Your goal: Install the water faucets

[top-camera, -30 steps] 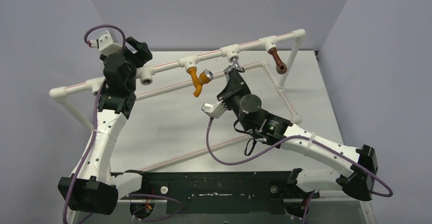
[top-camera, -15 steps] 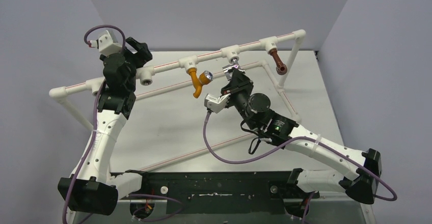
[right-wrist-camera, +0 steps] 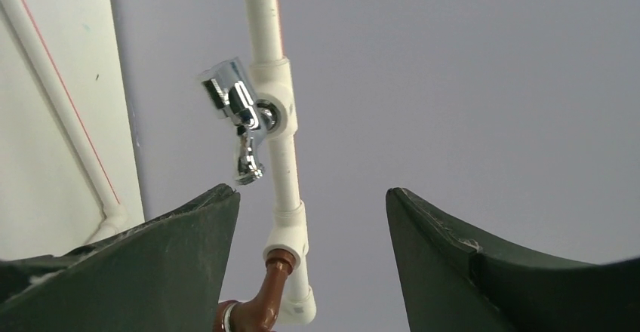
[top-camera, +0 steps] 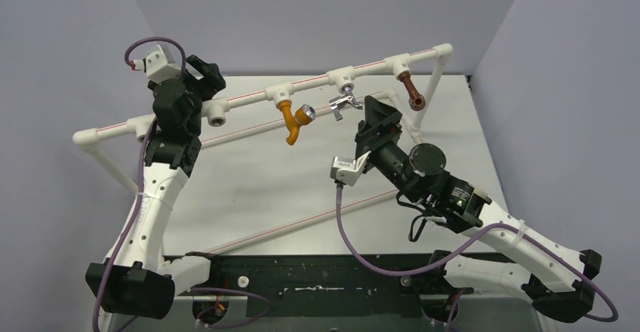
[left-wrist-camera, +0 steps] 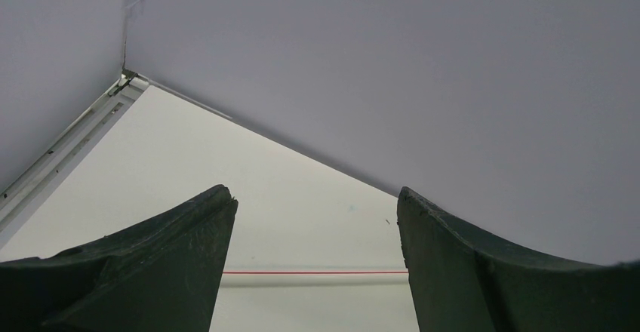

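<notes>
Fingers (right-wrist-camera: 151,272) apart; white table (top-camera: 249,173), grey walls (top-camera: 302,15)

Both arms: white plastic links (top-camera: 147,215), black motor housings (top-camera: 177,109), purple cables (top-camera: 339,219). Dark wedge-shaped fingers (right-wrist-camera: 136,264), possibly greenish; lighting's poor.

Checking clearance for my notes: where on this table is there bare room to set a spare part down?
Bare table between the left arm and right arm, inside the pipe frame. Crowded near the silver faucet, where the open right gripper sits.
</notes>
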You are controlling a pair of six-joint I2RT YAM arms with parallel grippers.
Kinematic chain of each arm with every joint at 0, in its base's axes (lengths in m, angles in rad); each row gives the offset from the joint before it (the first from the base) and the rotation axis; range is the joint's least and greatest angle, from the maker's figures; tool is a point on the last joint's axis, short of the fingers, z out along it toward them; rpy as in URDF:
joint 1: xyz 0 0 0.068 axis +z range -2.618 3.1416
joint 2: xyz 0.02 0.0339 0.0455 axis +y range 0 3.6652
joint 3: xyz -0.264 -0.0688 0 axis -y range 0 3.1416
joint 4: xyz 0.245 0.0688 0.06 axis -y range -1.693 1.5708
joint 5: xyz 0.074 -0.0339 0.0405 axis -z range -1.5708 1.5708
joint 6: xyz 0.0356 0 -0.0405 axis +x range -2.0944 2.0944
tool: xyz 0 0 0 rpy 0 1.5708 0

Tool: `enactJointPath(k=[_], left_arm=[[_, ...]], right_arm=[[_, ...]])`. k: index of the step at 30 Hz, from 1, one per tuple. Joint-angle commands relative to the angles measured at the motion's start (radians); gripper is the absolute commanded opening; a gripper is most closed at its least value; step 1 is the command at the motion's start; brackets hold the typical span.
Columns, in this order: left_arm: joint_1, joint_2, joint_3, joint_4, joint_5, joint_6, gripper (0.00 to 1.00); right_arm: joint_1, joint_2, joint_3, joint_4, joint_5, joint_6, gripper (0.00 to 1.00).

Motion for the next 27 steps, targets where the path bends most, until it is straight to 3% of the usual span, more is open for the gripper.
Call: enactJointPath(k=[1,12,27], left_arm=[[-0.008,0.06,-0.082,-0.251,0.022,0.01,0.76],[-0.009,0.064,-0.083,-0.251,0.023,0.01,0.76],[-0.01,0.062,-0.081,-0.251,0.034,0.005,0.76]], right_arm=[[0.005,0.041,0.04,-0.099,0.028,-0.143,0.73],[-0.002,0.138,-0.021,0.091,0.09,-0.25,0.74],[-0.112,0.265,-0.022,0.247,0.073,-0.247,0.62]])
